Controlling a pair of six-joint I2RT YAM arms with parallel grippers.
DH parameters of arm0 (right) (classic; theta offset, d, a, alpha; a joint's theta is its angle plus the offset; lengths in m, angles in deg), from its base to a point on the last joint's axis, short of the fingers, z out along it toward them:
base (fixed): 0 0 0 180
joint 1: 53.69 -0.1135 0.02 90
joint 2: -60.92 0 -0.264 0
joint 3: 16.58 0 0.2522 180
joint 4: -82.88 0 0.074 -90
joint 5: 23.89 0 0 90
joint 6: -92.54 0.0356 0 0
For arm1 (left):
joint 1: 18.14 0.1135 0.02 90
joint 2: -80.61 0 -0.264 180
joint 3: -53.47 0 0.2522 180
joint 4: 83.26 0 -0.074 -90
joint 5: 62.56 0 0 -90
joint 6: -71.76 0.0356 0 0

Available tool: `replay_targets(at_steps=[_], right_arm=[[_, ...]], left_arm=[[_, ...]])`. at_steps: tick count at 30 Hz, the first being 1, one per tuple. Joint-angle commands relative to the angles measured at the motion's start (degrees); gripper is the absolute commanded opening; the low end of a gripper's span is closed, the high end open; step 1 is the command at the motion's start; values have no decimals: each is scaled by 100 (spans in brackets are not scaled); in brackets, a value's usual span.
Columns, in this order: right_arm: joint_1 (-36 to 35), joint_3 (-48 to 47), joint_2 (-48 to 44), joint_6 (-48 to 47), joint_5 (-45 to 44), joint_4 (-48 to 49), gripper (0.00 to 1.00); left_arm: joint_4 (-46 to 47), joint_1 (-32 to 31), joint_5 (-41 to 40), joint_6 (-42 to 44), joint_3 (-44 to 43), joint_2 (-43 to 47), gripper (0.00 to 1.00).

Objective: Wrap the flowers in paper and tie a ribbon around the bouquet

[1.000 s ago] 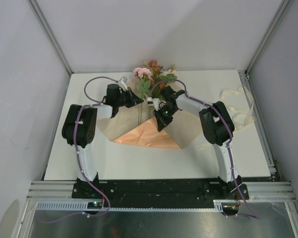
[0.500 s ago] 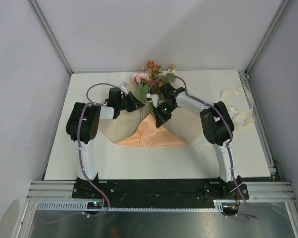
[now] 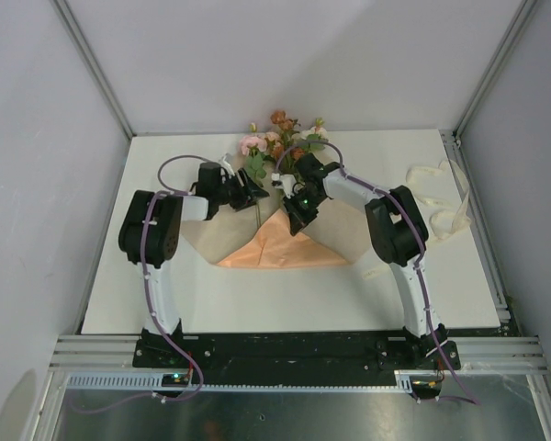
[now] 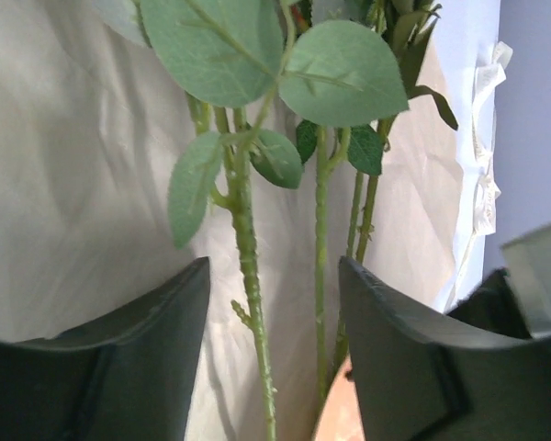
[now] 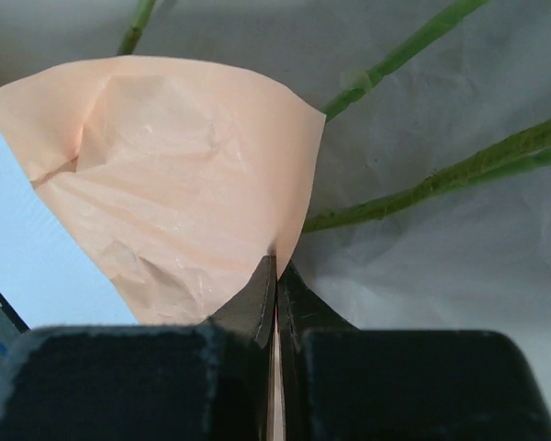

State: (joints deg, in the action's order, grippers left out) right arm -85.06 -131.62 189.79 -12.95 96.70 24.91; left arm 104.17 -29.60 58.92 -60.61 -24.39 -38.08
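Observation:
The flowers (image 3: 277, 138) lie at the back of the table, their pink, orange and cream blooms past the far edge of the paper (image 3: 280, 246). The paper's near corner is folded back, peach side up, over its pale underside. My left gripper (image 3: 255, 188) is open. Its fingers (image 4: 119, 358) stand either side of the green stems (image 4: 248, 257) without touching them. My right gripper (image 5: 275, 276) is shut on the folded edge of the peach paper (image 5: 184, 184), beside more stems (image 5: 422, 188). The cream ribbon (image 3: 436, 197) lies loose at the right.
The white table top (image 3: 285, 303) ends at a metal frame at the front and sides, and grey walls stand close behind and to the sides. The ribbon (image 4: 485, 138) also shows at the right edge of the left wrist view.
My left gripper's jaws have opened and let go of the stems. My right gripper has drawn the folded paper corner a little further back toward the blooms.

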Motion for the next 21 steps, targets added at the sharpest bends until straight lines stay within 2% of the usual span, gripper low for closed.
replay_targets(at_steps=[1, 6, 10, 15, 21], right_arm=[[-6, -301, 100, 13, -70, 105, 0], [-17, -281, 38, 33, -37, 88, 0], [-21, -248, -91, 18, -13, 55, 0], [-41, -275, -119, -14, -25, 38, 0], [-53, -263, -86, 5, -70, -1, 0]], left_arm=[[-261, 118, 125, 329, 189, 638, 67], [-508, 515, 35, 619, 775, 1512, 70], [-967, 770, 198, 1217, 1233, 2514, 68], [-1320, 616, 1149, 1353, 1887, 3489, 51], [-1382, -30, 1550, 1117, 2553, 3563, 30]])
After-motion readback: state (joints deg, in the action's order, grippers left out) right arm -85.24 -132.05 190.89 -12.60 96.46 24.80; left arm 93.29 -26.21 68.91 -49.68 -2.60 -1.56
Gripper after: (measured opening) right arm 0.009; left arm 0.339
